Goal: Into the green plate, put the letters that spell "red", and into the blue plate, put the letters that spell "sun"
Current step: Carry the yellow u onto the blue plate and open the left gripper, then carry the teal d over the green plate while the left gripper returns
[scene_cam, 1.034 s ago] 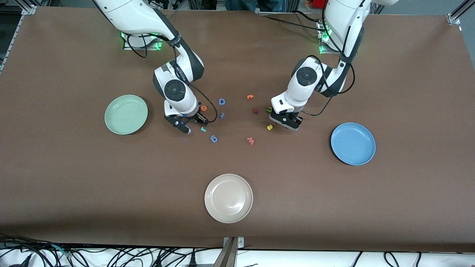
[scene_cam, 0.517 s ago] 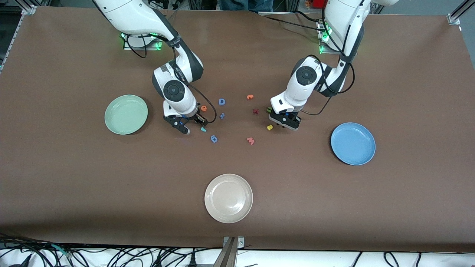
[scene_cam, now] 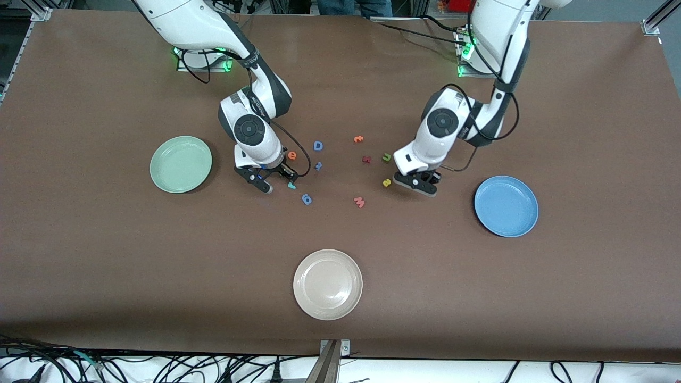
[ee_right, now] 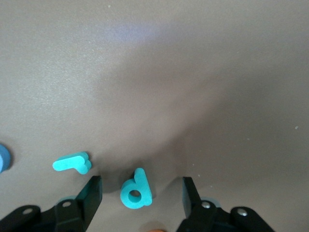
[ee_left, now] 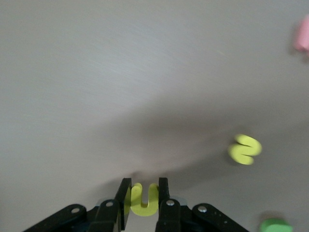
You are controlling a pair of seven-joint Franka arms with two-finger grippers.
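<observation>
Slippage is my worry: my left gripper (ee_left: 143, 200) pinches the small yellow foam "u" (ee_left: 143, 197) thinly by its edges, well short of the round blue plate (scene_cam: 506, 206). My right gripper (ee_right: 140, 195) stands wide around the teal foam "d" (ee_right: 136, 191); closing off-centre could flick it away.

The left gripper (scene_cam: 416, 186) now sits closer to the blue plate (scene_cam: 506, 206), its jaws shut on the yellow "u" (ee_left: 144, 198), and the olive-green letter (scene_cam: 387, 157) it covered lies exposed on the table (scene_cam: 106, 255).
</observation>
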